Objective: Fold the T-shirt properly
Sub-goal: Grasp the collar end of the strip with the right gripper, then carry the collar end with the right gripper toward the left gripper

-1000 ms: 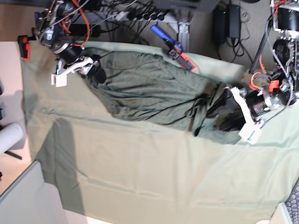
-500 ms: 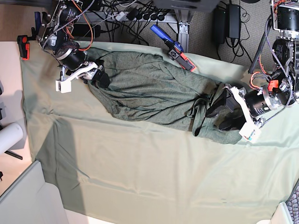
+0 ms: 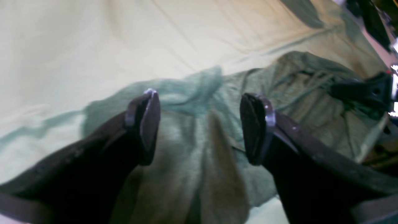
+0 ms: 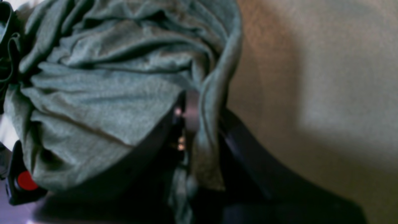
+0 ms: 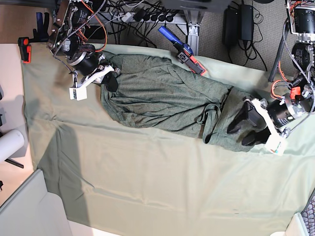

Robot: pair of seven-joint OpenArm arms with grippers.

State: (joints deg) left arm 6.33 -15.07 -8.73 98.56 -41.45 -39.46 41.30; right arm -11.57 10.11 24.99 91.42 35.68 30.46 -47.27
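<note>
The right gripper [image 5: 109, 78] has gone from spread above the dark heathered grey-green knit T-shirt [image 5: 162, 98] to clamped on a fold of its edge, and it has moved rightward along the worktop's far side, bunching the shirt's end in with it. In the right wrist view the cloth edge [image 4: 211, 102] is pinched between the black fingers. The left gripper [image 5: 253, 130], jaws wide apart, has drawn back off the shirt's other end toward the worktop's right edge, uncovering more of that end.

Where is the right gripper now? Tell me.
In the base view, the right gripper is upper left, shut on the T-shirt's edge.
</note>
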